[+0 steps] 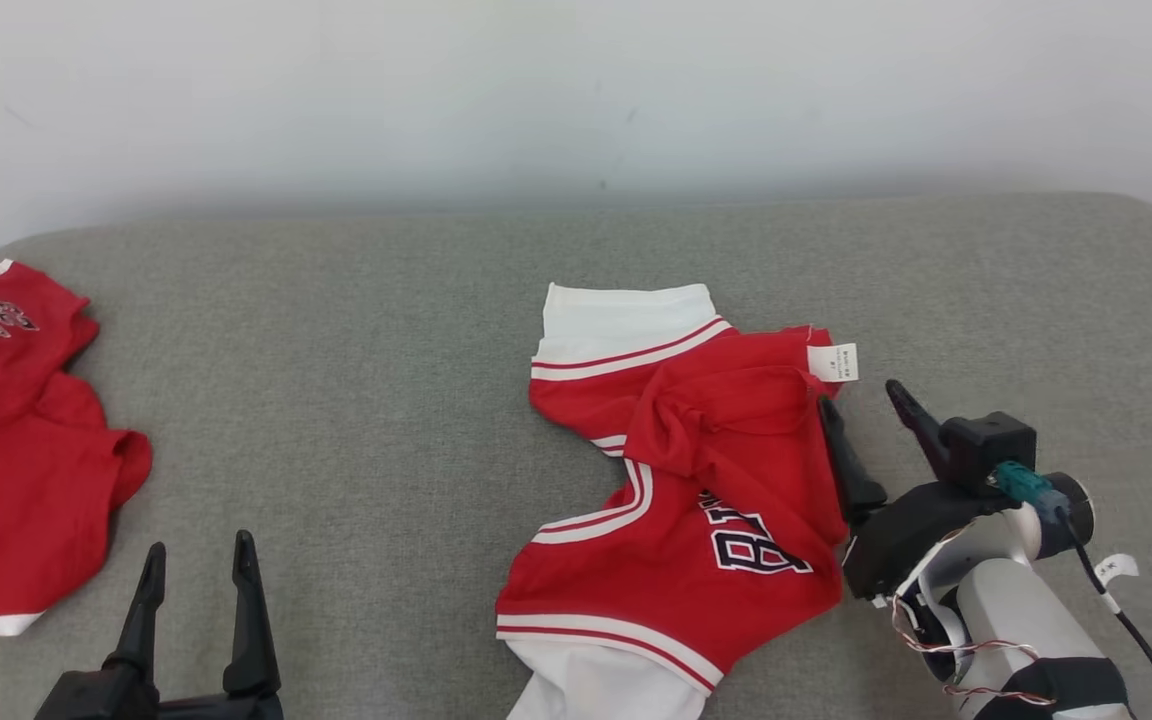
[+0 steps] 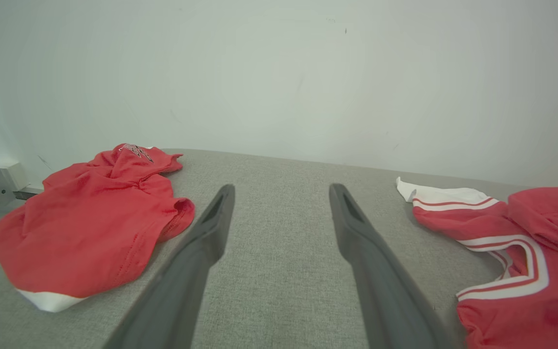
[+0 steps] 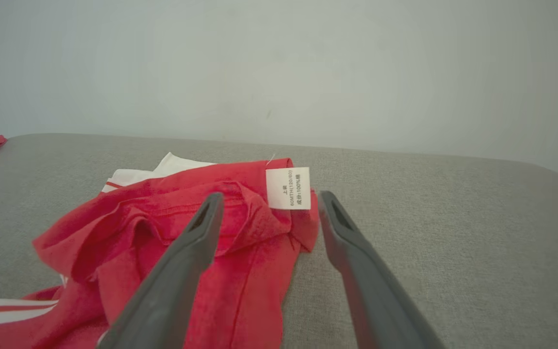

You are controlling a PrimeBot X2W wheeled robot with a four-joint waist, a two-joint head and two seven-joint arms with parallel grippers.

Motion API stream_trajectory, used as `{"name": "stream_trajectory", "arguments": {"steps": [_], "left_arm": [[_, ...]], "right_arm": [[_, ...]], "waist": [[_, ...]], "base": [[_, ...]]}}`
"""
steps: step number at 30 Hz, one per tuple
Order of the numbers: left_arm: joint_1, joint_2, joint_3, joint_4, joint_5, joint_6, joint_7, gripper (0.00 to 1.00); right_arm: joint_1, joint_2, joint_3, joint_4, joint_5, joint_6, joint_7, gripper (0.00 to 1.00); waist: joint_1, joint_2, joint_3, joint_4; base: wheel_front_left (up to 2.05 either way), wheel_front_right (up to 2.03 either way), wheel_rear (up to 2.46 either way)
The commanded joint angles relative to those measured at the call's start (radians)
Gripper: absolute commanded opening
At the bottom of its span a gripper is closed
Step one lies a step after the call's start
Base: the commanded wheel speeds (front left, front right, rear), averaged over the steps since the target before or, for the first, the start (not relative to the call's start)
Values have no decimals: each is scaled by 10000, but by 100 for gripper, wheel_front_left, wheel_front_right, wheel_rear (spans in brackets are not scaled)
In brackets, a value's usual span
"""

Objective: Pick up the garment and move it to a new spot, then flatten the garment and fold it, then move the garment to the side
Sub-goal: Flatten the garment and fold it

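Two garments lie on a grey, woven-fabric padded surface (image 1: 356,400) with rounded far corners, set against a plain pale wall (image 1: 576,90) that carries a few faint marks. The crumpled red and white jersey (image 1: 696,480) sits right of centre, one white hem toward the far side and the other at the near edge. A second red garment (image 1: 16,450) lies bunched at the far left, well apart from the jersey. The right gripper (image 1: 858,398) is spread wide at the jersey's right edge, one finger over the red cloth and the other over bare fabric, near the white label (image 3: 288,188). The left gripper (image 1: 200,548) is also spread, over bare surface between the two garments, holding nothing.
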Motion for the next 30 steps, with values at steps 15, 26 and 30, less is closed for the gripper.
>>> {"name": "stream_trajectory", "arguments": {"steps": [15,26,30], "left_arm": [[-395,-237,-178,304,30,-183,-19,100],[-846,-584,-355,515,181,-488,-28,100],[-1008,-728,-365,577,271,-590,-28,100]], "right_arm": [[-1541,-368,-242,1768,-689,-23,443,0],[-4574,-2529,-56,2636,-1081,-23,1142,0],[-5655,-3034,-67,3199,-1143,-23,1154,0]], "waist": [[0,-1,459,823],[0,-1,996,1414],[0,-1,1313,1597]], "base": [[0,0,0],[0,0,0],[0,0,0]]}}
